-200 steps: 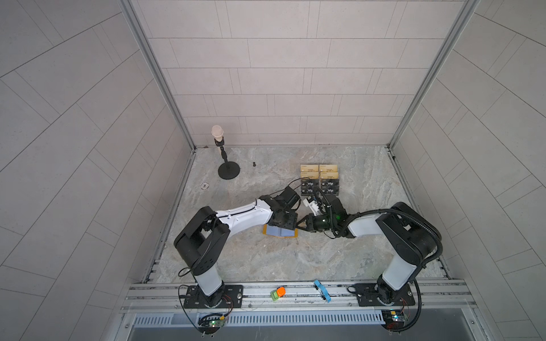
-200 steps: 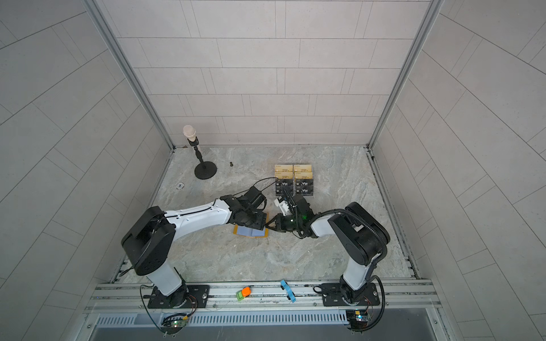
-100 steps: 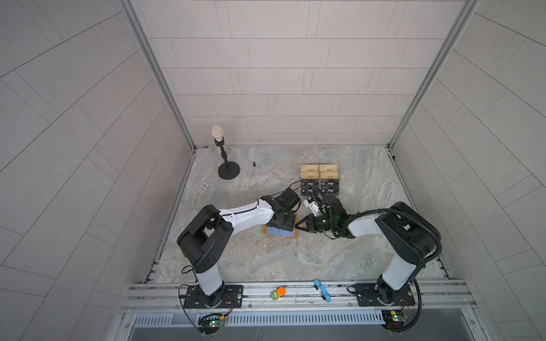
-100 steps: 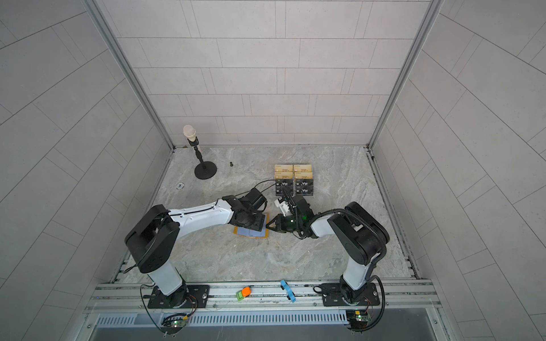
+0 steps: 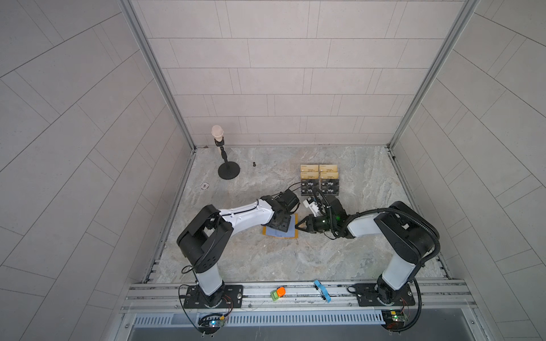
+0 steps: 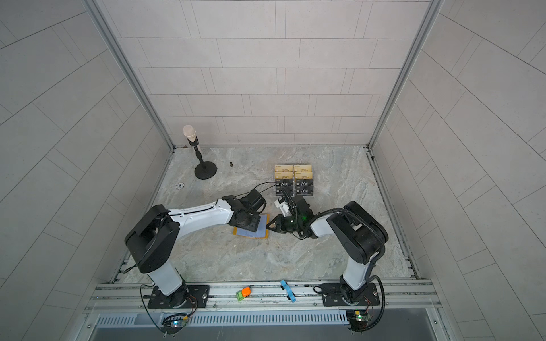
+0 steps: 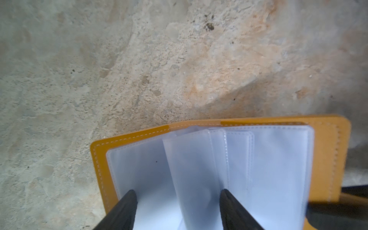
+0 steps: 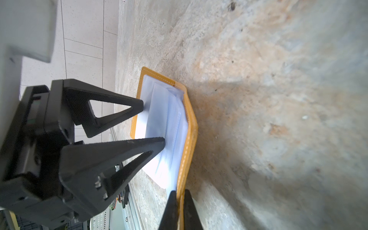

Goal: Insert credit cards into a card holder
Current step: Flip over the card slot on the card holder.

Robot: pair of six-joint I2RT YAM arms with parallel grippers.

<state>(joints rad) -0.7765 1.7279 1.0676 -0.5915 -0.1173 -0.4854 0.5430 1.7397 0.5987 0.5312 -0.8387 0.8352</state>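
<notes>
The card holder (image 5: 292, 228) lies open on the table, mustard-yellow cover (image 7: 328, 159) down, pale blue sleeves up; it also shows in a top view (image 6: 261, 227). My left gripper (image 7: 177, 193) is open above it, fingertips resting on the sleeves, with one raised sleeve page (image 7: 191, 169) between them. In both top views this gripper (image 5: 279, 227) (image 6: 249, 226) covers the holder's middle. My right gripper (image 8: 180, 192) is shut on the holder's yellow cover edge (image 8: 191, 127), at its right side (image 5: 297, 226). The black "Vip" credit cards (image 5: 308, 184) (image 6: 283, 184) stand in a tiered stand behind.
Gold cards (image 5: 309, 169) fill the stand's back rows. A microphone on a round black base (image 5: 227, 171) stands at the back left, with a small black bolt (image 5: 253, 164) near it. An orange-green piece (image 5: 278, 293) and a blue clip (image 5: 322, 290) lie on the front rail.
The left arm has shifted slightly, its gripper edging toward the front over the holder. The right arm has stayed where it was.
</notes>
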